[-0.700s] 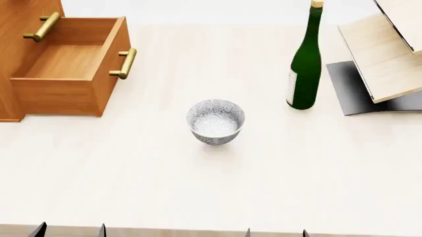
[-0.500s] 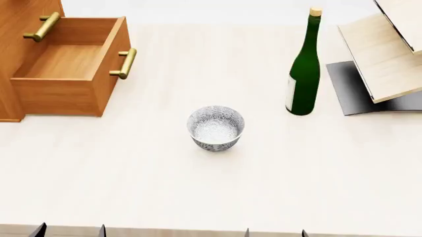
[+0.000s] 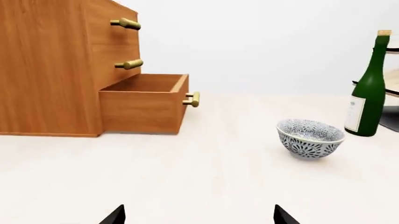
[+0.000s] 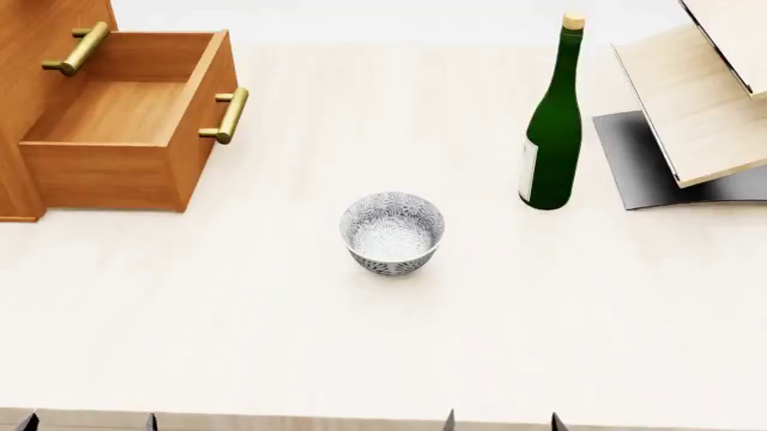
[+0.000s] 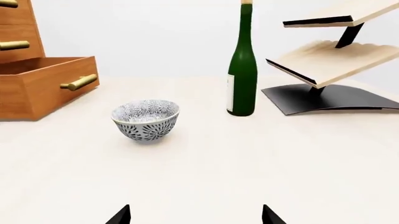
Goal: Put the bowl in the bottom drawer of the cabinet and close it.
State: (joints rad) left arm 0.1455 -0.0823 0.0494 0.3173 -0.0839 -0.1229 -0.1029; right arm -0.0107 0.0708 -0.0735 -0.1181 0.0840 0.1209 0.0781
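Head view: bowl (image 4: 392, 231) well ahead of both spread end effectors, left (image 4: 86, 420), right (image 4: 501, 420).

Pale table (image 4: 300, 341) carries cabinet (image 4: 36, 108), bowl (image 4: 392, 232), bottle (image 4: 552, 126), apparently rack (image 4: 695, 117).

Bright, even, sharp; faint shadows.

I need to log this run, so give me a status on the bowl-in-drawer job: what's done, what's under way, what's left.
Done: the bottom drawer of the cabinet stands pulled open and empty. In hand: nothing; the bowl sits upright on the table, apart from the green bottle, and both grippers, left and right, are open and short of it. Left: grasp the bowl, set it in the drawer, push the drawer shut.
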